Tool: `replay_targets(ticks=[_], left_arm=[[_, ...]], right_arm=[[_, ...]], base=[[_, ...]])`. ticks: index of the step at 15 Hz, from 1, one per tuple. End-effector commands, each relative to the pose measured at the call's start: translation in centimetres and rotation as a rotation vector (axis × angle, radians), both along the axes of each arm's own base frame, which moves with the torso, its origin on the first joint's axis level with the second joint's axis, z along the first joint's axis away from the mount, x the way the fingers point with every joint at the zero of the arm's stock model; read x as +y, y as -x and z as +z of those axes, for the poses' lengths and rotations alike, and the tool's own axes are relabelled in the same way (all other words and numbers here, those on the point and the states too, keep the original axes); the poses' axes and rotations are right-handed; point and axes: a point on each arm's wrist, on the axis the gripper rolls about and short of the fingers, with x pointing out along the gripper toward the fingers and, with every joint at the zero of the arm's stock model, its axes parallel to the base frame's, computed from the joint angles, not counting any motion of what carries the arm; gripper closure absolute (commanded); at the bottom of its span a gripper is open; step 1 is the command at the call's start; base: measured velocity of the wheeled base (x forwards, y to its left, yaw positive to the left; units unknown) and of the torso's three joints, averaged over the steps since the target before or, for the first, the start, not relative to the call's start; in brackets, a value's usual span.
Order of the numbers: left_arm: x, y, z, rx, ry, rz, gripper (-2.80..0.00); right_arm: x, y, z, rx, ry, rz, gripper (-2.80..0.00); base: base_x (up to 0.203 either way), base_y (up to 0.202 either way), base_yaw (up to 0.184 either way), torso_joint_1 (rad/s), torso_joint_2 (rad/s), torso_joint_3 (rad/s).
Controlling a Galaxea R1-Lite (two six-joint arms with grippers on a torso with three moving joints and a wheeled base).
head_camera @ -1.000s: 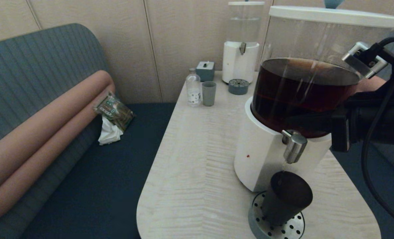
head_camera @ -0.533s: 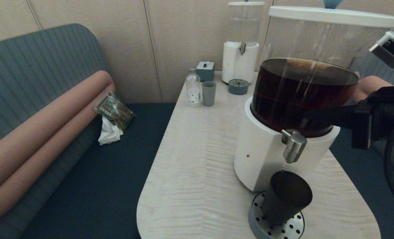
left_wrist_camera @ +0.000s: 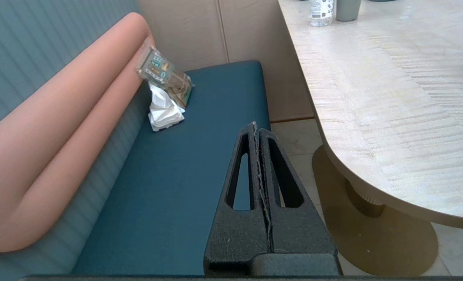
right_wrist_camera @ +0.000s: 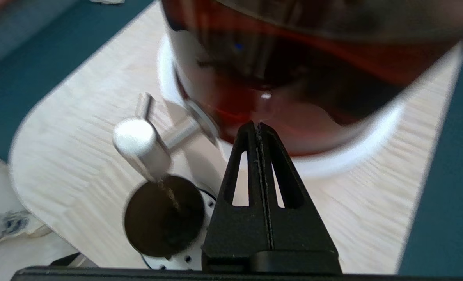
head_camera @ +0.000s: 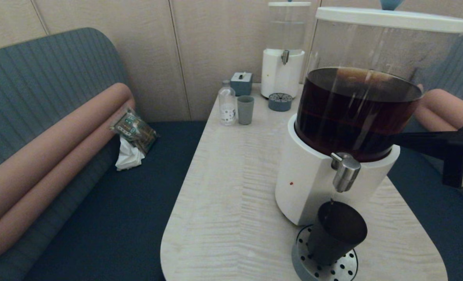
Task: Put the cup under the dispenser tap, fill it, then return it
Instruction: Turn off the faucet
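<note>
The dark cup (head_camera: 336,232) stands upright on the round perforated drip tray (head_camera: 311,267), right under the steel dispenser tap (head_camera: 345,171). A thin thread of brown liquid falls from the tap (right_wrist_camera: 141,150) into the cup (right_wrist_camera: 163,216). My right gripper (right_wrist_camera: 256,125) is shut and empty, pointing at the brown tank from the right, apart from tap and cup. In the head view its fingers (head_camera: 422,140) reach in from the right edge beside the dispenser. My left gripper (left_wrist_camera: 256,125) is shut and empty, parked low over the blue bench seat left of the table.
The big dispenser (head_camera: 305,183) fills the table's near right. At the far end stand a clear-liquid dispenser (head_camera: 282,66), its small tray (head_camera: 280,102), a grey-green cup (head_camera: 245,110), a small bottle (head_camera: 227,103) and a teal box (head_camera: 241,83). A packet (head_camera: 134,130) lies on the bench.
My right arm has drawn back to the right, away from the dispenser; its wrist bracket has left the head view. The cup stays under the tap, liquid still trickling.
</note>
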Motion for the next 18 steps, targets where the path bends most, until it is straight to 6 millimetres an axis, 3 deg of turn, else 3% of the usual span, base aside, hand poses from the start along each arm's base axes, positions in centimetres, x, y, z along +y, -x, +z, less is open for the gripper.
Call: replay_targets(ticks=[1, 5, 10, 18], left_arm=[[0.0, -0.3, -1.1, 0.040, 0.000, 0.000, 0.00], [0.0, -0.3, -1.1, 0.040, 0.000, 0.000, 0.00], [0.0, -0.3, -1.1, 0.040, 0.000, 0.000, 0.00], [0.0, -0.3, -1.1, 0.040, -0.001, 0.000, 0.00]], right_arm=[[-0.7, 1.3, 0.0, -0.023, 0.000, -0.032, 0.00], [-1.6, 2.4, -0.7, -0.036, 0.039, -0.182, 0.00], [-3.6, 3.9, -1.6, -0.042, 0.026, -0.244, 0.00], [-6.7, 10.6, -2.1, -0.164, -0.102, -0.262, 0.00]], base=[[0.000, 0.000, 0.000, 0.000, 0.00, 0.000], [0.000, 0.000, 0.000, 0.000, 0.00, 0.000], [0.000, 0.000, 0.000, 0.000, 0.00, 0.000], [0.000, 0.000, 0.000, 0.000, 0.00, 0.000]])
